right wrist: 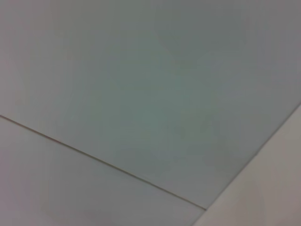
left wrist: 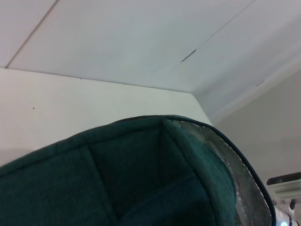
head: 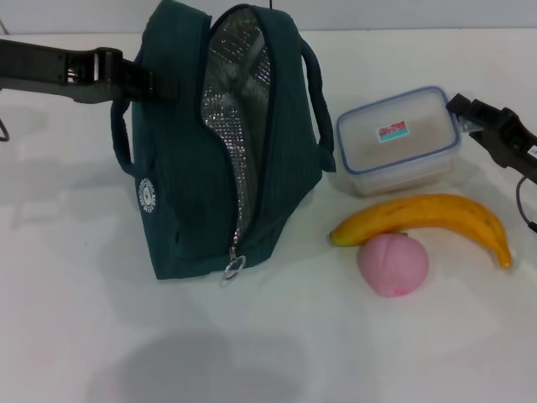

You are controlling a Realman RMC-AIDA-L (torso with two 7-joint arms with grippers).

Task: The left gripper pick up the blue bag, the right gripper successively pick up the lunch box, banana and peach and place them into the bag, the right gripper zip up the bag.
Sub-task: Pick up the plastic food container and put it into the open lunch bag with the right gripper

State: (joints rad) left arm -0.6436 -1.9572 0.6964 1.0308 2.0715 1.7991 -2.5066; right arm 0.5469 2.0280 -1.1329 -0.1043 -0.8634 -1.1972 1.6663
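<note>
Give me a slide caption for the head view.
Left gripper at open blue bag; lunch box, banana, peach wait outside.

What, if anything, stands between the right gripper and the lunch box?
Nothing visible. The right gripper sits right beside the lunch box, at its far right corner. The banana and peach lie nearer the camera, out of that path.

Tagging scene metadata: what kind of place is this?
Likely a lab or test bench, not a home: a bare white table, plain pale wall panels, and only staged props, the blue bag and lunch box.
</note>
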